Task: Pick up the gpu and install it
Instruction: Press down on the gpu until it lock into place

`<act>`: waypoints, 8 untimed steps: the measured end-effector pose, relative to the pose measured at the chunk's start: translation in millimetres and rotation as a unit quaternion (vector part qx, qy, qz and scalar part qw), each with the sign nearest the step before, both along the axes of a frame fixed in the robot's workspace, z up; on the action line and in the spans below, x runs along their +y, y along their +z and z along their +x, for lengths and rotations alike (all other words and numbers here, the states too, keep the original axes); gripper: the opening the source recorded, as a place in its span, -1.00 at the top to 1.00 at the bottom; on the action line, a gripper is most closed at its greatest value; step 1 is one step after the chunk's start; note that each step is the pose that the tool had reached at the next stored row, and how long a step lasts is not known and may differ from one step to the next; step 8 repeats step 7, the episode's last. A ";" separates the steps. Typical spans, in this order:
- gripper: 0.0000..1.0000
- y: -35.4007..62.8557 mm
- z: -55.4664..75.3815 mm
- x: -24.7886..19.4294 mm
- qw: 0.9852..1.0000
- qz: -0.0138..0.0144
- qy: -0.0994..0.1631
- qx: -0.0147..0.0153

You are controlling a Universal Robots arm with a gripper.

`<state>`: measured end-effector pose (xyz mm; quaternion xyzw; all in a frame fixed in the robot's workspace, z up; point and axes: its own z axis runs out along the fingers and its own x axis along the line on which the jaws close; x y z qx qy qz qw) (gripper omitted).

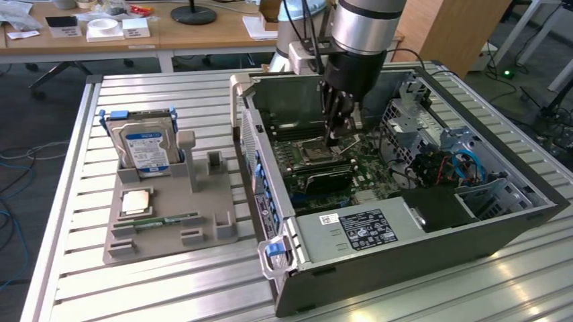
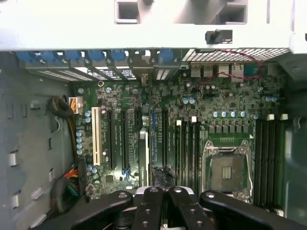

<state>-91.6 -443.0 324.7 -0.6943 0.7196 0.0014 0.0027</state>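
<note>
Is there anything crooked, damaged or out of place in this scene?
Nothing stands out. The hard drive stands in the grey tray, the memory stick stands on its long edge in it, and the shut gripper hangs over the motherboard.

Wooden desks (image 1: 179, 37) behind, grey floor (image 1: 36, 127), slatted metal table (image 1: 161, 282)

— What carries everything?
— A slatted, silver aluminium table (image 1: 161, 288).
— What rests directly on it?
— A grey plastic parts holder (image 1: 170, 221) at nine o'clock, and just beside it, at three o'clock, an open black computer case (image 1: 394, 248) lying on its side.
</note>
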 end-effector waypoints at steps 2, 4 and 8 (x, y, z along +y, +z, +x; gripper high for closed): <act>0.79 0.8 0.0 0.0 1.000 0.000 0.000 0.000; 0.79 0.9 0.0 0.0 1.000 0.000 0.000 0.000; 0.79 0.9 0.0 0.0 1.000 0.000 0.000 0.000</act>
